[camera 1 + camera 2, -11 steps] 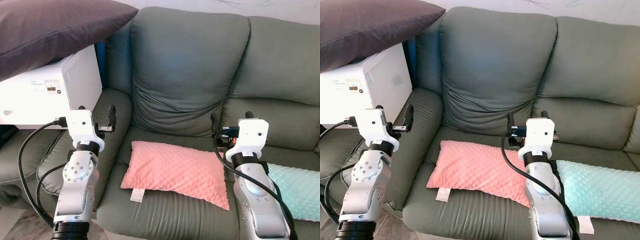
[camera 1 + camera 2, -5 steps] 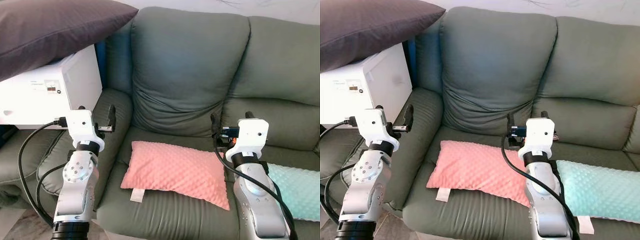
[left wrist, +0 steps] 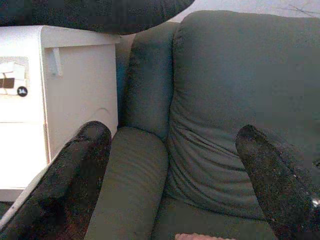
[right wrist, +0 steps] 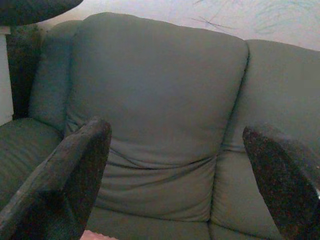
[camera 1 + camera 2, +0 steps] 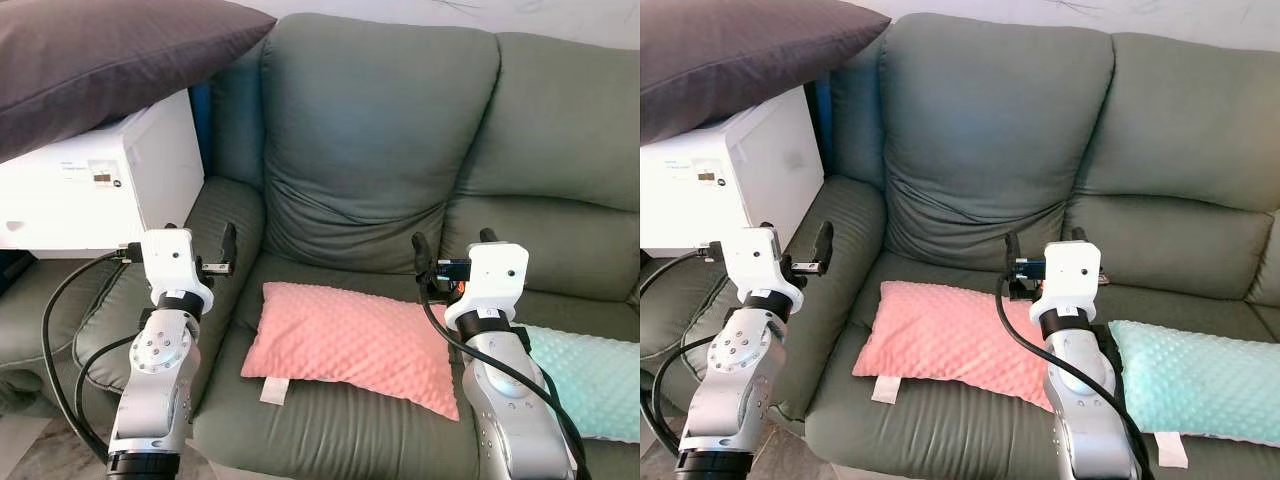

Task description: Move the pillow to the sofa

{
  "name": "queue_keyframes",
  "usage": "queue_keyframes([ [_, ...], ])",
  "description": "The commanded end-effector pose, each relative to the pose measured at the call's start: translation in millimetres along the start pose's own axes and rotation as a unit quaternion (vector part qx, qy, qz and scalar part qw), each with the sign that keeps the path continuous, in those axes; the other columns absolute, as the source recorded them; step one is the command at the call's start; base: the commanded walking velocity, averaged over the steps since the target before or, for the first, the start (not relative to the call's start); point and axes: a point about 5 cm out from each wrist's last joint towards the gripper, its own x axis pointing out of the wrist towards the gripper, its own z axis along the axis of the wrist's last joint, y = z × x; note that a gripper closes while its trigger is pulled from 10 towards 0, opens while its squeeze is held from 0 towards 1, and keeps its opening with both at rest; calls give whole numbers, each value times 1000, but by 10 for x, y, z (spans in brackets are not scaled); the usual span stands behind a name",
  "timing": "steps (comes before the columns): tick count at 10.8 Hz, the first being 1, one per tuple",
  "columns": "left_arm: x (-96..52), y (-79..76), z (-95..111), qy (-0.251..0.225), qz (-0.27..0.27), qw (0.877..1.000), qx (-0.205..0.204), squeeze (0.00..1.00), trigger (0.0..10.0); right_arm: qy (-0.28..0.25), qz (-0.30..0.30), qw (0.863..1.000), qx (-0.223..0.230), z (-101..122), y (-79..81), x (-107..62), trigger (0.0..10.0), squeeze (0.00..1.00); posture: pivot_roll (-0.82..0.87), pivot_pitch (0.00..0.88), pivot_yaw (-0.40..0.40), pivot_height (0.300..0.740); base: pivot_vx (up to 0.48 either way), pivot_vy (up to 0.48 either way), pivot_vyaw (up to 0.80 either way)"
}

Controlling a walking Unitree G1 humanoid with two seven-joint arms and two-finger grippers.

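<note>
Looking down, I see the pink pillow point(image 5: 352, 343) lying flat on the sofa point(image 5: 380, 150) seat, between my left gripper point(image 3: 175, 165) and right gripper point(image 4: 180, 170), both spread wide and empty. It is probably soft, light and floppy; I'd pinch a bunched corner.

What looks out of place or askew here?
The dark pillow lies on top of the white appliance beside the sofa, overhanging its edge. The pink pillow lies slightly skewed on the seat, with its tag sticking out. Nothing looks spilled or damaged.
</note>
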Motion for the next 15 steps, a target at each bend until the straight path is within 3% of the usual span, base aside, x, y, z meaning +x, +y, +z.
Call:
queue_keyframes([
  [1, 13, -8, 34, -4, -1, 1000, 0, 0, 10000, -3, -2, 1000, 5, 38, -14, -12, 10000, 0, -104, 30, -24, 740, 0, 0, 0],
  [6, -105, 132, -122, 13, 1, 999, 38, 0, 10000, 60, -28, 998, 10, -239, -163, -215, 10000, 0, -107, 41, -16, 740, 0, 0, 0],
  [15, -111, 98, -132, 21, -6, 999, 27, 0, 10000, 55, -21, 998, 5, -223, -125, -206, 10000, 0, -105, 51, -18, 740, 0, 0, 0],
])
